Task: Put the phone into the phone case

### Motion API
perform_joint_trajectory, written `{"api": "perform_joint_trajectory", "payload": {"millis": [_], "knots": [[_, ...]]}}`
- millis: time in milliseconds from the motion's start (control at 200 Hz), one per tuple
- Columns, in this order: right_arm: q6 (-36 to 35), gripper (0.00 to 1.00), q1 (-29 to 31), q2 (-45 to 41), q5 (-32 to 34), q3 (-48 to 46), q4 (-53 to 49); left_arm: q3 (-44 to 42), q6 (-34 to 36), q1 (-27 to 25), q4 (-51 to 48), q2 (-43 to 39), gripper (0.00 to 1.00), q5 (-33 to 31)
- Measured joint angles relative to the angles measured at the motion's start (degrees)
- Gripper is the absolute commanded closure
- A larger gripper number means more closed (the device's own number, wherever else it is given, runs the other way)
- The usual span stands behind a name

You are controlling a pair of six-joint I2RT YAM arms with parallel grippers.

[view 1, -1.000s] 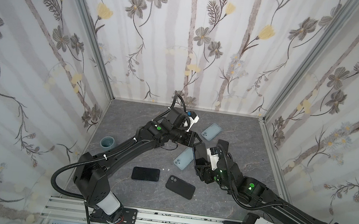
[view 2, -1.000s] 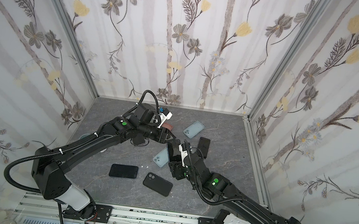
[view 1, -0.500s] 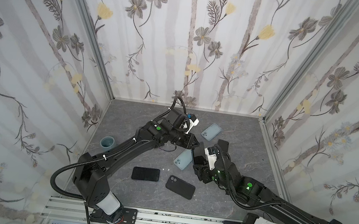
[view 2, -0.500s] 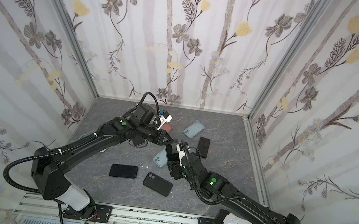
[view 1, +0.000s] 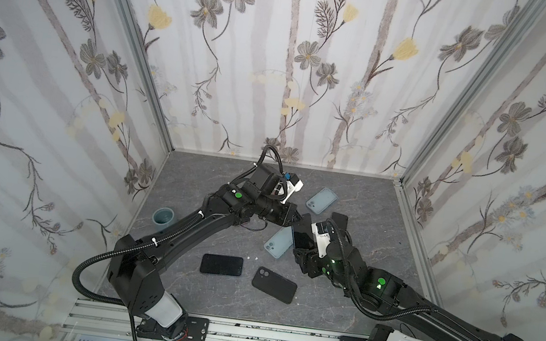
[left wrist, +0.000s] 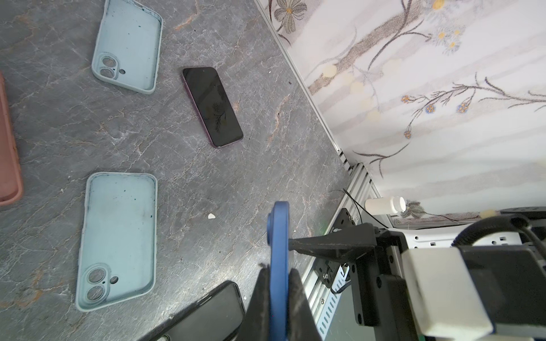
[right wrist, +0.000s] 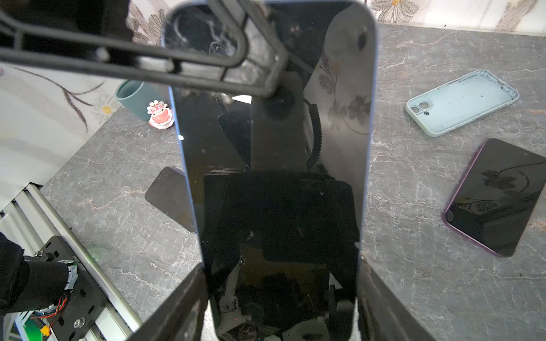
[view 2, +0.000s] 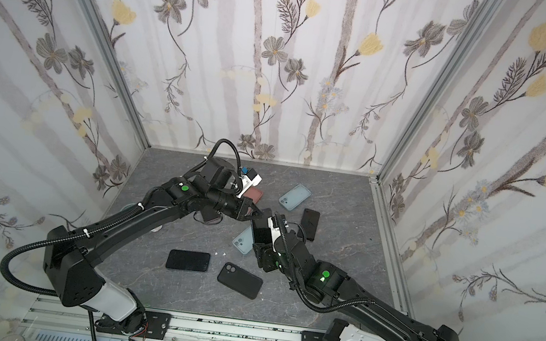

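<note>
Blue-edged phone point(right wrist: 280, 177) held clear of the grey marbled worktop point(right wrist: 428, 280) by both arms at once, dark screen turned toward the right wrist camera. Right pincer point(right wrist: 282, 265) closed across the phone's width at one short end, a finger point(right wrist: 183, 310) pressed against each long side. Left pincer point(left wrist: 277, 270) clamped tight on the far end, fingers point(left wrist: 257, 301) flat on screen and back, phone showing edge-on between them. Both pincers tip to tip near mid-worktop in both top views, left pincer point(view 1: 295, 217) reaching in from the left, right pincer point(view 1: 304, 250) from the right. Nearer light-blue case point(view 1: 276, 246) flat on the worktop, hollow side up and empty, partly hidden behind the held phone in both top views; clear of it and not touching in the left wrist view. Farther light-blue case point(view 1: 321, 200) toward the back wall, likewise empty and hollow side up. Purple-edged phone point(left wrist: 212, 106) screen up, right of the held one. Black phone point(view 1: 221, 265) and black case point(view 1: 273, 284) side by side near the front rail, the case showing its camera cut-outs. Pink case point(view 2: 254, 195) half hidden behind the left wrist. Teal cup point(view 1: 163, 217) by the left wall, small pink figurine point(right wrist: 160, 114) just beside it.
</note>
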Motion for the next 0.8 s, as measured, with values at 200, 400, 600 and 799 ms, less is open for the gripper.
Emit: {"api": "perform_joint_trajectory", "payload": {"millis": [200,400,600,799], "knots": [[0.28,0.00,-0.02,-2.54,3.69,2.14,1.60,-1.31,-3.13,2.16,3.28,-4.31,1.00,-2.32],[0.79,0.00,-0.11,-6.62,6.62,5.27,7.02,-6.47,-8.59,5.66,11.43,-12.70,1.00,-7.85],[2.21,0.01,-1.09,-10.97,6.51,6.54,15.15,-19.12,-14.69,7.65,28.41,-26.47,1.00,-16.87],[5.49,0.25,-4.72,-11.39,-3.10,7.19,25.35,-25.14,-20.06,8.31,47.47,-33.38,1.00,-18.88]]}}
